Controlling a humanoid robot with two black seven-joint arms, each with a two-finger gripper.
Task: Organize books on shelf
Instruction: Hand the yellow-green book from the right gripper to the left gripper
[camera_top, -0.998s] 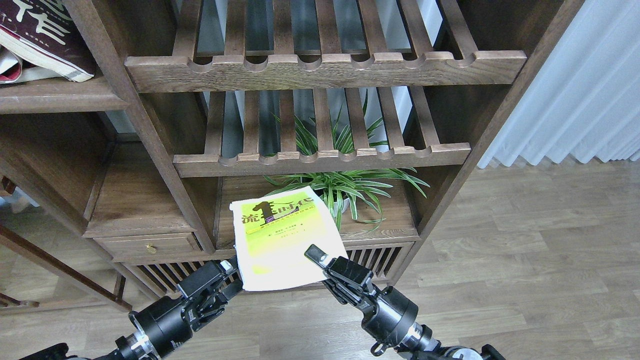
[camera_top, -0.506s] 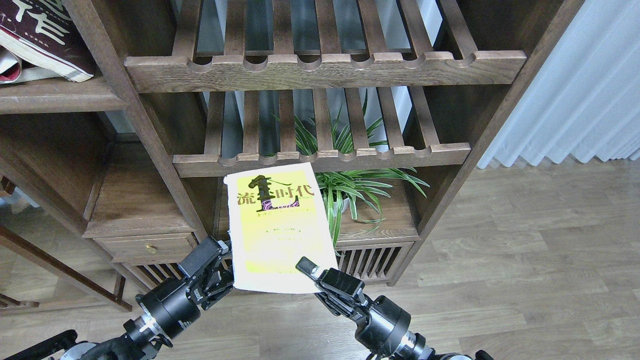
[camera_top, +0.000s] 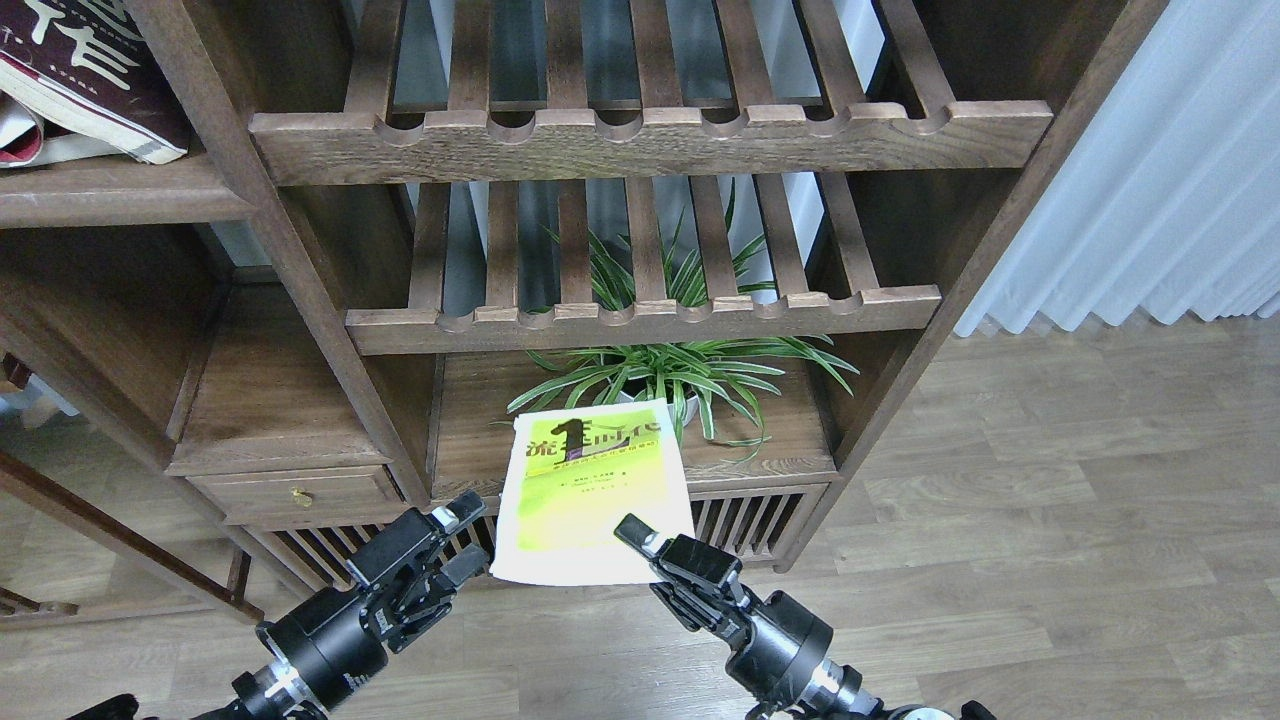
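The big dark-brown wooden bookcase (camera_top: 300, 300) had not moved. The large yellow-and-white paperback book (camera_top: 592, 495) had dropped lower and tipped flatter, in front of the green spider plant (camera_top: 680, 375). The right end effector (camera_top: 640, 535) gripped its bottom edge. The left end effector (camera_top: 458, 540) had let go, fingers apart. Shelving was likely still ahead.
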